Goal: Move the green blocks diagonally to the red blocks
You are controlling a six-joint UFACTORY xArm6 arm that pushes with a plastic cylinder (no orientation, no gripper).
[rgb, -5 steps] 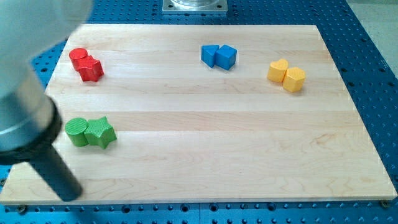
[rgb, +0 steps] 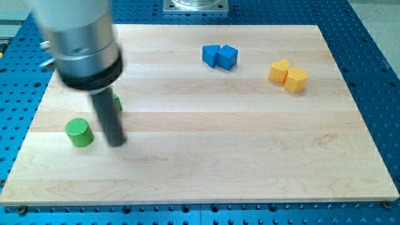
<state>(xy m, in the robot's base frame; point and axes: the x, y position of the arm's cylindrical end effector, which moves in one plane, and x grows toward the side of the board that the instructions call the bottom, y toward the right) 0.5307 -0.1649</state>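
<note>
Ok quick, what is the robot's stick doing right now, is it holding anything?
My tip: no claw, so it holds nothing; it sits on the board just right of the green round block, not touching it.

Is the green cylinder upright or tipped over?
Upright: the green cylinder shows its round ribbed top face upward, flat on the board. My tip is just to its right.

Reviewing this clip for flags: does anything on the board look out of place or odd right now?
Mildly. The green cylinder sits alone at the view's left, with my tip just to its right. A second green block only peeks out behind the rod. The red blocks are hidden by the arm. Blue and yellow pairs look tidy.
</note>
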